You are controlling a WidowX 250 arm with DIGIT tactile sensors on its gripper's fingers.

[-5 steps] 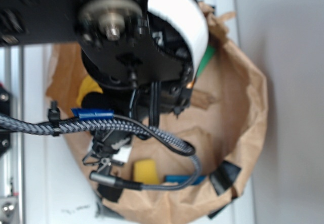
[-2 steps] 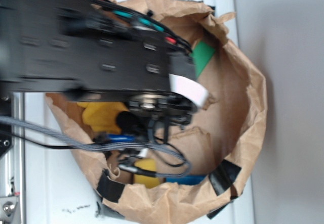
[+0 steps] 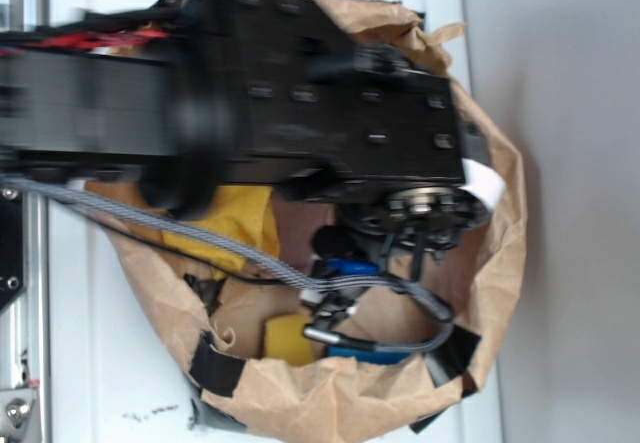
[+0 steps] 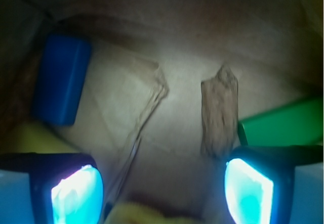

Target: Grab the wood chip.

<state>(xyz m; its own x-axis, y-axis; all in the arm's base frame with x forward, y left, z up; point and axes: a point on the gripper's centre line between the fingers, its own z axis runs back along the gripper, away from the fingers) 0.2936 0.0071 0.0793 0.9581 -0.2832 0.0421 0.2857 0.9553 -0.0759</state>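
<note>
Surface: white tabletop (image 3: 90, 383) against a grey wall; a brown paper bag (image 3: 500, 233), rim rolled down and patched with black tape, serves as the bin.
Arm: I see it stretched across the bag mouth in the exterior view, motion-blurred, hiding most of the interior.
Gripper: gripper (image 4: 162, 186) has both pads lit cyan, standing wide apart with nothing between them; I read it as open.
Wood chip: wood chip (image 4: 218, 114) lies flat on the bag floor, long axis running away from the camera, near end just ahead of the right pad (image 4: 248, 193). Off-centre, so I judge a shift right is needed before closing.
Bag contents: green block (image 4: 283, 122) just right of the chip, possibly touching; blue block (image 4: 61, 80) well apart at left; a paper crease (image 4: 147, 107) between; a yellow block (image 3: 288, 338) and yellow object (image 3: 235, 218) show in the exterior view.
Risk: green block may get pinched along with the chip.
</note>
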